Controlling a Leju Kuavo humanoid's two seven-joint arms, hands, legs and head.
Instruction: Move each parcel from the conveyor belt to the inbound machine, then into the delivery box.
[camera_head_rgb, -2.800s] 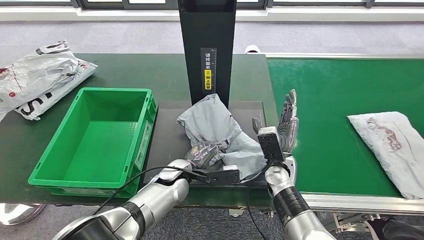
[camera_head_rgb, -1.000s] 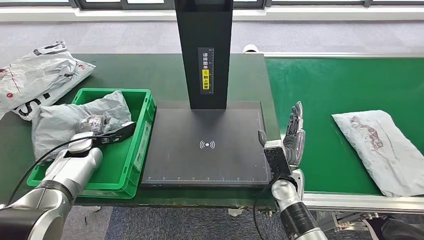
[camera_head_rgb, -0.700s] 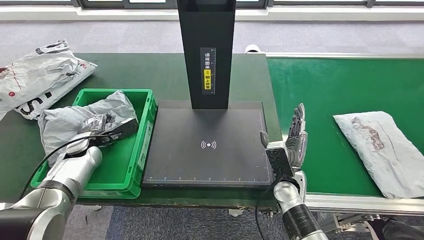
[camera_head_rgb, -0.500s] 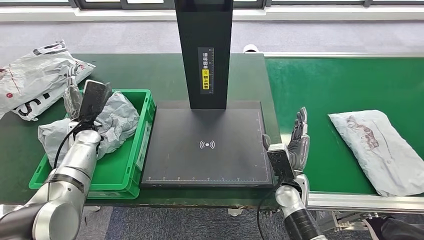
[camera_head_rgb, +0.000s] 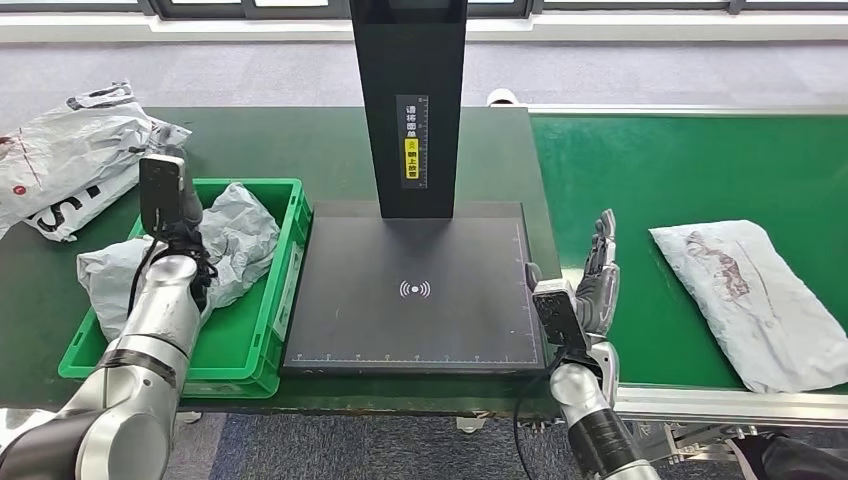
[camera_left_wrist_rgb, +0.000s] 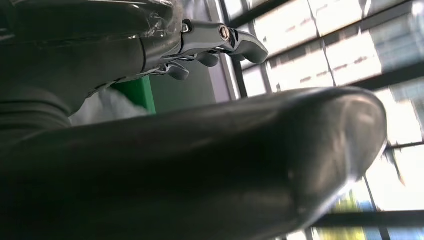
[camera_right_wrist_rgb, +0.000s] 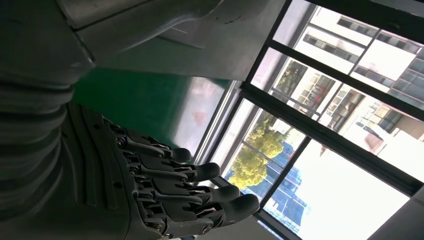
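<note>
Dark green tabletop (camera_head_rgb: 280, 140) fills left half of head view. Crumpled white plastic mailer bags with black and red print (camera_head_rgb: 70, 155) heaped at its far left corner, partly cut by frame edge. Grey carpeted floor (camera_head_rgb: 640, 72) beyond tabletop. White window sill with dark frame (camera_head_rgb: 640, 25) along top of head view. Right wrist view: large dark-framed window panes (camera_right_wrist_rgb: 340, 100), green tree (camera_right_wrist_rgb: 260, 150) and buildings outside.
</note>
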